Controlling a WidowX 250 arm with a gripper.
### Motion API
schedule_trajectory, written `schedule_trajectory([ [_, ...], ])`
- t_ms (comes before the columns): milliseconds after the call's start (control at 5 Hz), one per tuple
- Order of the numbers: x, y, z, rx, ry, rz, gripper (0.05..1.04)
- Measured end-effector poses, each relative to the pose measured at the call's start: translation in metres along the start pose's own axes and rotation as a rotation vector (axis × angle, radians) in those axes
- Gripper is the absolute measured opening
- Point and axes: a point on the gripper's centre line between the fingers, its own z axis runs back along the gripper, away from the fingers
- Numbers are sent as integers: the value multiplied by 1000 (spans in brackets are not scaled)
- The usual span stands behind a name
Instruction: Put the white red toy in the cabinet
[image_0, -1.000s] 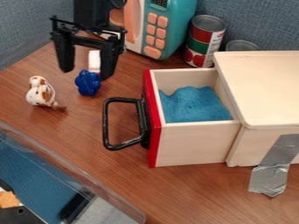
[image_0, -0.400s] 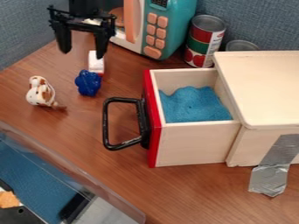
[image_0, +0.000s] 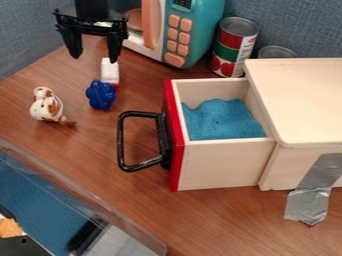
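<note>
White, with a red end, the small block-shaped toy (image_0: 109, 71) lies at the upper left of the camera view, just beside a lumpy dark-blue toy (image_0: 101, 95). Near it, the black two-finger gripper (image_0: 94, 57) hangs wide and empty, presumably so its fingers can straddle the block. Right of centre, the pale wooden cabinet's (image_0: 300, 100) red-fronted drawer (image_0: 176, 150) stands open, probably to take the toy from above.

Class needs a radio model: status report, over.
Gripper open, empty, above table. White red toy on table, outside open drawer. Blue toy right beside it, may hinder the grasp.
</note>
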Motion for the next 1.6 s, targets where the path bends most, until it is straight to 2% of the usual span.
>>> schedule_trajectory([
  [200,10,0,-2,-33,-35,63,1000],
  [400,19,2,-16,-51,-28,124,1001],
  [600,23,9,-29,-11,-48,179,1000],
  [800,26,9,-39,-13,-60,215,999],
  [1000,21,9,-55,-15,-33,257,975],
  [1200,19,10,-65,-43,-8,303,791],
  [1400,18,17,-66,-67,3,331,641],
  [1600,7,14,-61,-85,64,276,641],
])
